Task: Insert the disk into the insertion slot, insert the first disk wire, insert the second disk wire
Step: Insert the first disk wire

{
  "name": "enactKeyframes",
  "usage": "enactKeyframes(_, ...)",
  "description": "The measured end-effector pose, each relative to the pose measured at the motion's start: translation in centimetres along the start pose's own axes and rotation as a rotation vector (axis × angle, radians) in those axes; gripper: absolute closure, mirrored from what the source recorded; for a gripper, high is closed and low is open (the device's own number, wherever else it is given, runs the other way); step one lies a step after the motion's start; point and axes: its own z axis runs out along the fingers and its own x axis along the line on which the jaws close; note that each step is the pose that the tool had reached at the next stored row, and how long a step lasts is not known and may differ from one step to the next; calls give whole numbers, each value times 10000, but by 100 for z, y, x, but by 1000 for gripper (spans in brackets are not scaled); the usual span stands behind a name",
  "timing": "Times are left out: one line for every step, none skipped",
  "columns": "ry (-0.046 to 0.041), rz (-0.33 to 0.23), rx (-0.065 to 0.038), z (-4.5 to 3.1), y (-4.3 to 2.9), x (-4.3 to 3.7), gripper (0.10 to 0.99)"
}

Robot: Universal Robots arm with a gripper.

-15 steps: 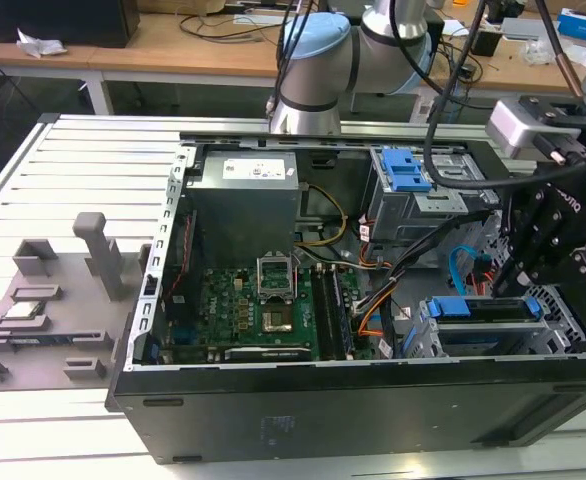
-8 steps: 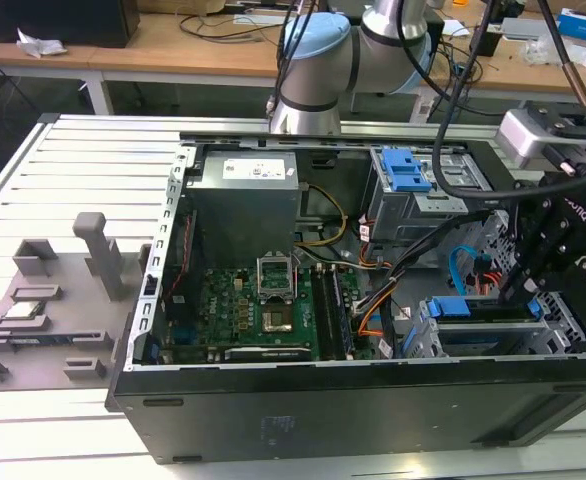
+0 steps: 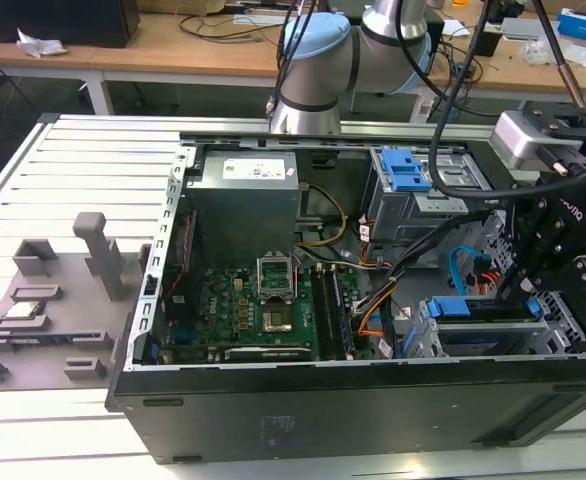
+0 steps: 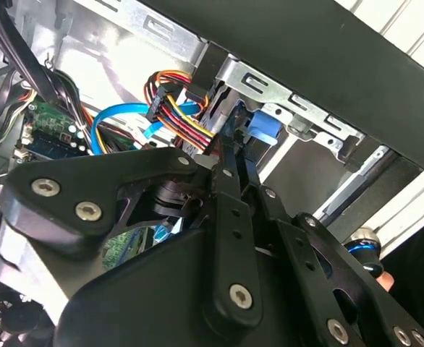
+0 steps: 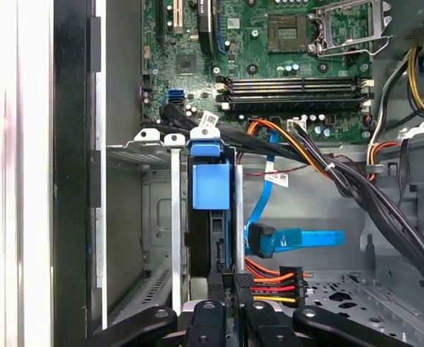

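- My gripper [image 5: 230,283] holds the wire [image 5: 276,277] just beside the disk [image 5: 210,184], jaws closed on its plug, I judge to meet the connector.
- The disk sits in the slot [image 5: 148,144], blue carrier showing.

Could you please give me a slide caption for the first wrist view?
Gripper holds the coloured-wire connector by the disk seated in the insertion slot.

Black tower case [image 3: 323,410] noted lying open on a slatted grey bench [image 3: 93,150]. Green motherboard [image 3: 263,300] seen inside, grey power supply [image 3: 248,195] just beside it. Tall grey cage [image 3: 401,208] is topped by a blue clip [image 3: 405,170]. Grey moulded fixtures [image 3: 98,255] are set on the bench, exterior view's left.
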Motion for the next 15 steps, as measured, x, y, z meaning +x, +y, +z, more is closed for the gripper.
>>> enactKeyframes(0,10,-1,1,1,0,918)
enactKeyframes(-5,17,-2,8,1,0,918)
enactKeyframes(-2,19,-2,26,0,1,918)
enactKeyframes(-2,19,-1,33,0,1,918)
enactKeyframes(0,19,-1,43,-1,2,918)
enactKeyframes(3,18,0,56,-2,3,918)
enactKeyframes(9,18,0,61,-2,2,918)
enactKeyframes(17,19,0,62,-2,2,918)
enactKeyframes(16,20,-1,65,-2,2,918)
enactKeyframes(12,20,-3,67,-1,2,918)
enactKeyframes(15,21,-2,70,-1,2,843)
enactKeyframes(22,21,-1,67,-1,2,843)
enactKeyframes(25,21,-1,58,-1,3,843)
enactKeyframes(24,21,-1,-8,2,7,843)
enactKeyframes(25,20,-1,-100,6,7,843)
